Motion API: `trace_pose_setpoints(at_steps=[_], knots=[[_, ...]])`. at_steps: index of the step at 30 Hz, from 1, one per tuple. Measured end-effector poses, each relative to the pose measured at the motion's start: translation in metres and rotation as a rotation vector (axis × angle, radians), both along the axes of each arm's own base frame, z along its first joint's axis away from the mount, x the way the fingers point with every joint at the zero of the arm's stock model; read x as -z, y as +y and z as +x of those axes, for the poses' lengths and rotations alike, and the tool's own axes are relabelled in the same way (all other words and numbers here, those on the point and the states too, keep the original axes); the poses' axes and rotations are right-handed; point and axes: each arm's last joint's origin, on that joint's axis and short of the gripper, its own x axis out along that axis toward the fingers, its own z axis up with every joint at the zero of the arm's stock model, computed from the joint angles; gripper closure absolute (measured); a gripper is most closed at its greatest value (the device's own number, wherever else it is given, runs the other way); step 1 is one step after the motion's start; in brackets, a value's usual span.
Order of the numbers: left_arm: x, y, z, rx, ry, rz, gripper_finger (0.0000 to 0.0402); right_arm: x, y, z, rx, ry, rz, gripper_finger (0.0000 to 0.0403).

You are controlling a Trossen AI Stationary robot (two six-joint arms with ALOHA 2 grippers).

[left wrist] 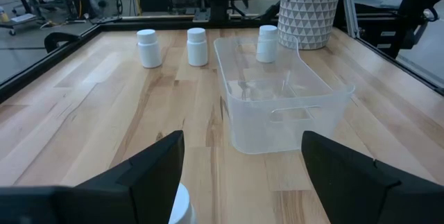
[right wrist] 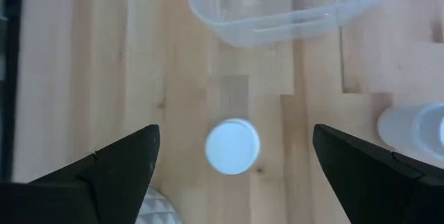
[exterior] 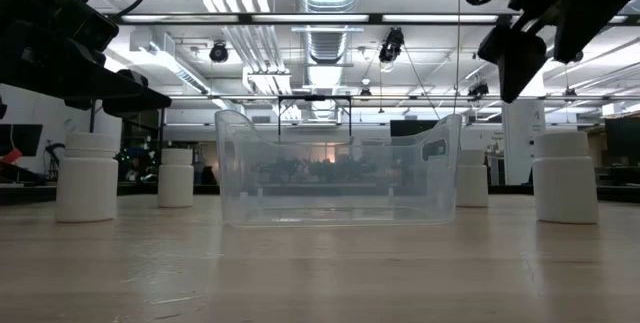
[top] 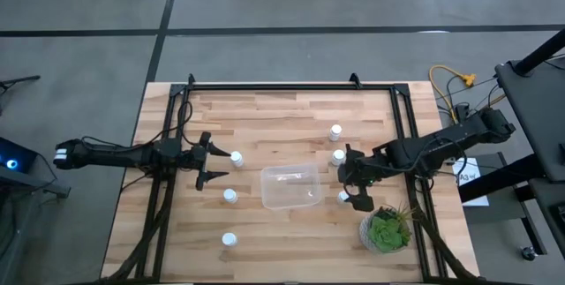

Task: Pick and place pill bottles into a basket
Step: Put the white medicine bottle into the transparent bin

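The clear basket stands on its base mid-table. Six white pill bottles stand upright around it: three to its left and three to its right. My left gripper is open and lies level, facing the nearest left bottle, whose cap shows low between its fingers. My right gripper is open and points down above the near right bottle. That bottle's cap lies between its fingers, untouched.
A green potted plant in a white patterned pot stands near the front right, close to my right gripper. A black frame runs around the table's edges. Bare wood lies in front of the basket.
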Motion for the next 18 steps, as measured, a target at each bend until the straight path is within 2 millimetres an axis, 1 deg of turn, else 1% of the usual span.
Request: trace_pose_setpoints(at_steps=[8, 12, 18], knots=[[0.0, 0.0, 0.0, 0.0, 0.0, 0.0, 0.0127, 0.018, 0.0, -0.003, -0.015, 0.005, 0.004, 0.0035], [0.0, 0.0, 0.0, 0.0, 0.0, 0.0, 0.0127, 0.019, 0.001, -0.002, -0.027, -0.017, 0.018, 0.0035], [0.0, 0.0, 0.0, 0.0, 0.0, 0.0, 0.0127, 0.031, 0.005, 0.0, -0.069, 0.026, -0.008, 0.0035]])
